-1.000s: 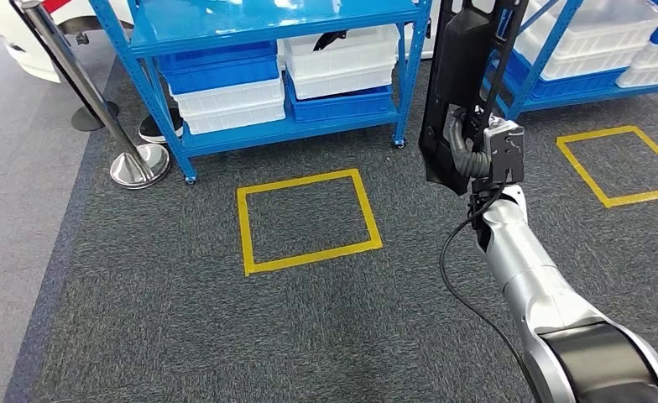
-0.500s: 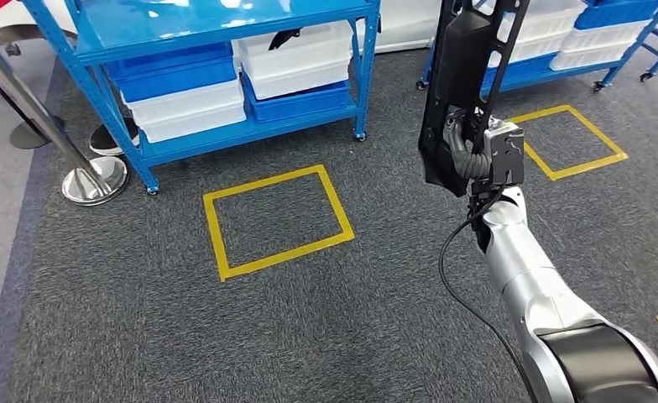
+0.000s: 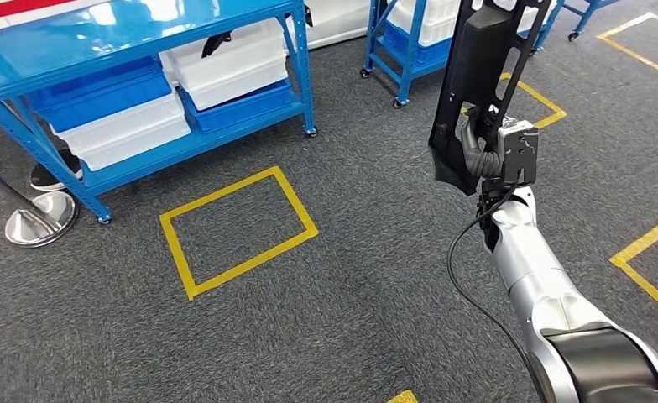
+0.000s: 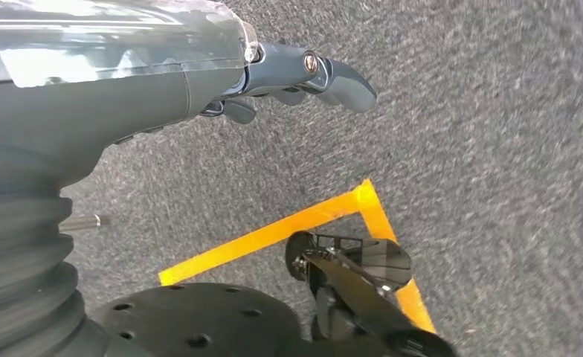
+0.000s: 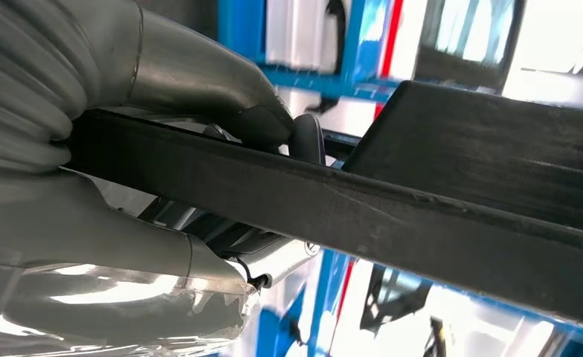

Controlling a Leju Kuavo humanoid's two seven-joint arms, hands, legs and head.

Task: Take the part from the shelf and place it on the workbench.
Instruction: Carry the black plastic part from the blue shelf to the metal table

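Carrying step: long black plastic panel part (image 3: 477, 80) gripped in right hand (image 3: 477, 155), upright above it, thumb (image 5: 199, 82) clamped over its edge; best kept vertical and clear of blue metal shelf (image 3: 141, 84) off left while turning toward workbench. Left hand (image 4: 274, 74) hanging empty over grey carpet (image 3: 351, 294), fingers loosely apart. No readable labels or writing.

The upper end of the black part (image 3: 485, 75) runs off the top edge in the head view, and in the right wrist view it leaves the picture on the right. It covers only part of the right hand (image 3: 477, 155) there. The blue shelf (image 3: 141, 50) is cut at the top and left. Black items in its white bins (image 3: 225, 54) are too small to name. A person's shoe (image 3: 53, 175) shows half-hidden behind the shelf leg.
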